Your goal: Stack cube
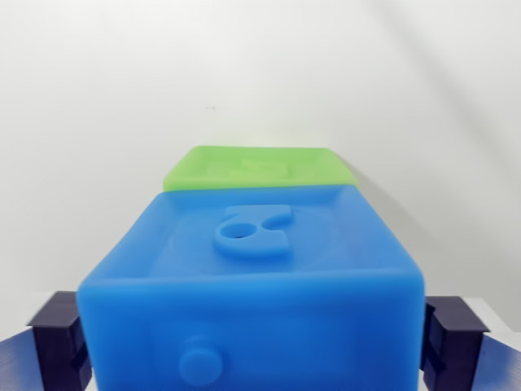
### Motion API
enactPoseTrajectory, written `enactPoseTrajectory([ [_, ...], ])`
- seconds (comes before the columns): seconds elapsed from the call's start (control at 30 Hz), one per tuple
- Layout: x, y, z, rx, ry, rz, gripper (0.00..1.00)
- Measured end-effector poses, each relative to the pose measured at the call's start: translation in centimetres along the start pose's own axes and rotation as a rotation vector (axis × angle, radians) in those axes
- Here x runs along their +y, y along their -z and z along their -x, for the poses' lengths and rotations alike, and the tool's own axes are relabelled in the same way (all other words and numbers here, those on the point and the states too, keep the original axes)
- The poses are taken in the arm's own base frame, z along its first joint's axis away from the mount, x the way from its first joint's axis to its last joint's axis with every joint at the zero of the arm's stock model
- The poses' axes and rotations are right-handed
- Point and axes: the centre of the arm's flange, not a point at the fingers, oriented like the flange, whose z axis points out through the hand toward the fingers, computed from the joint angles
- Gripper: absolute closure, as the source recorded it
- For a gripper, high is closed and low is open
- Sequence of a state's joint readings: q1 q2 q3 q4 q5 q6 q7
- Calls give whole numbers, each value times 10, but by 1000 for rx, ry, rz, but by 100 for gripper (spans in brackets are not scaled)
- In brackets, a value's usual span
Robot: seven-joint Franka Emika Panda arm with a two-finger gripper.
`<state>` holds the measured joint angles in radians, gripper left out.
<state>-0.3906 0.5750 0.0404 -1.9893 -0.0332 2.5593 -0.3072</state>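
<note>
Worktop point(98, 122) bare white beyond green cube point(259, 167), whose near edge hides behind blue cube point(252, 285). Jaws clenched on blue cube's two sides.

Blue cube fills the frame's lower middle and hides much

The blue cube point(252, 285) is cut off by the bottom edge, its underside unseen. It hides most of the green cube point(259, 169), whose top alone shows, softly blurred. The gripper's point(259, 342) dark fingers point(59, 338) are cropped at both lower corners, their contact faces covered.
</note>
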Motion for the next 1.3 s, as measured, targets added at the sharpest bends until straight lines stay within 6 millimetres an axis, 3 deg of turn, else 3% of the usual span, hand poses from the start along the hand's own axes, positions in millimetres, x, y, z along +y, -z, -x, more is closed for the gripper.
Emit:
enactPoseTrajectory([
  [0.73,0,3,0,1,0,0,0],
  [1.3,0,44,-1,3,0,5,0],
])
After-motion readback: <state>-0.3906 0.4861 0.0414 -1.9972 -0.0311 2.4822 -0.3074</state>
